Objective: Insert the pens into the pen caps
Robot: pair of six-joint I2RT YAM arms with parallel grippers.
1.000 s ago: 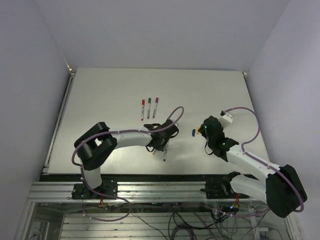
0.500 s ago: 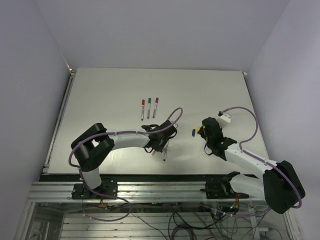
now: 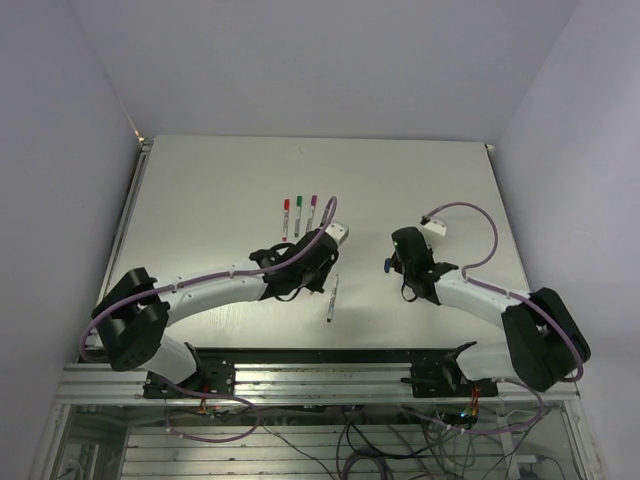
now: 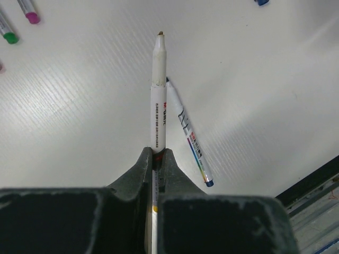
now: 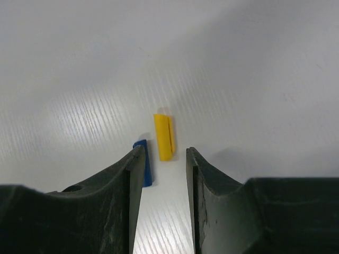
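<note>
My left gripper (image 4: pixel 157 153) is shut on an uncapped silvery pen (image 4: pixel 158 100) whose brownish-orange tip points away, held above the table; it also shows in the top view (image 3: pixel 305 272). A second uncapped pen (image 4: pixel 188 135) with a blue end lies on the table just right of it (image 3: pixel 331 298). My right gripper (image 5: pixel 164 153) is open and low over the table, with its jaws either side of the yellow cap (image 5: pixel 164 136). The blue cap (image 5: pixel 143 161) lies against the left finger (image 3: pixel 386 266).
Three capped pens, red (image 3: pixel 285 217), green (image 3: pixel 298 215) and magenta (image 3: pixel 311 213), lie side by side further back on the white table (image 3: pixel 200 200). The table's front edge and metal frame (image 3: pixel 300 365) run close in front of the lying pen.
My left arm has stretched out and lifted the orange-tipped pen off the table, uncovering the blue-ended pen. My right gripper has moved down to the yellow and blue caps.
</note>
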